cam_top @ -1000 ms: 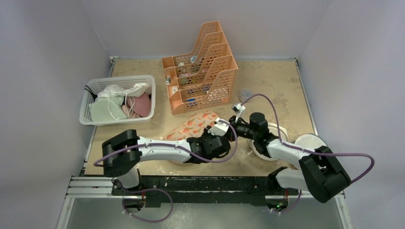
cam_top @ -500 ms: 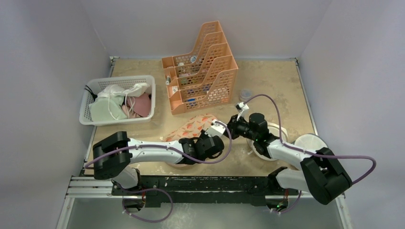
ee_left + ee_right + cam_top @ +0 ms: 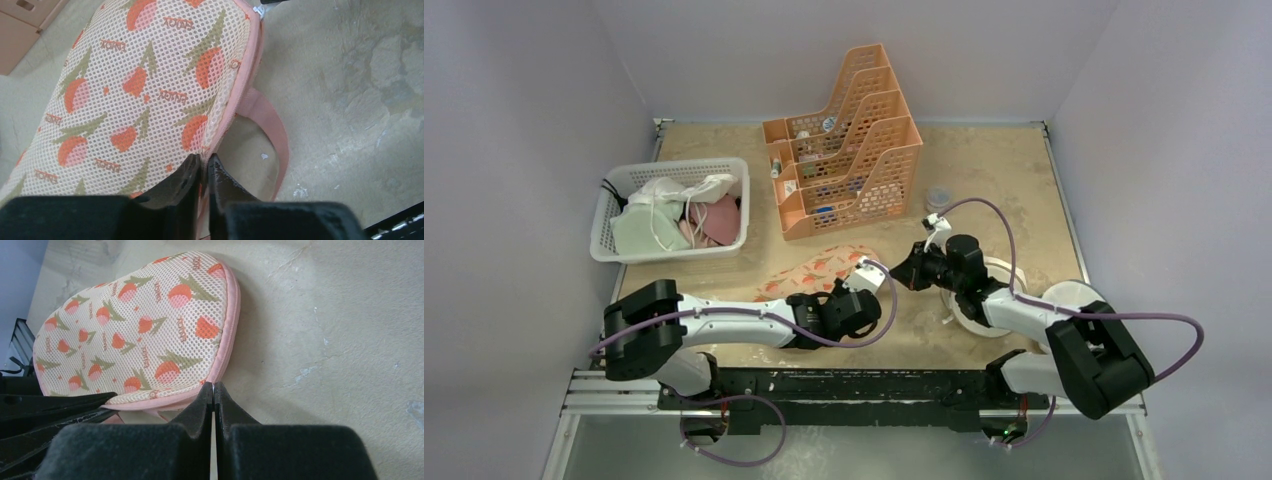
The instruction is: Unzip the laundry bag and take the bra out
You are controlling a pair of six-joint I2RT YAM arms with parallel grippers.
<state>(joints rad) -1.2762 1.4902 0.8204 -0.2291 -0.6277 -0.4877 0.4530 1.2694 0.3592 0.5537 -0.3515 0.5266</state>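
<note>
The laundry bag lies between my arms, a peach mesh pouch with a red-orange floral print and pink trim. My left gripper is shut on the bag's pink edge, next to a pink strap loop. My right gripper is shut on a small white zip pull at the bag's rim. The bag looks closed along the trim that shows. The bra is hidden.
An orange tiered file rack stands behind the bag. A white basket at the left holds white, pale-green and pink cloth. A small grey lid and round white pieces lie at the right.
My left gripper has drawn back to the left and nearer with the bag's edge. The bag has shifted left and lies lower. My right gripper has stayed at the bag's right end.
</note>
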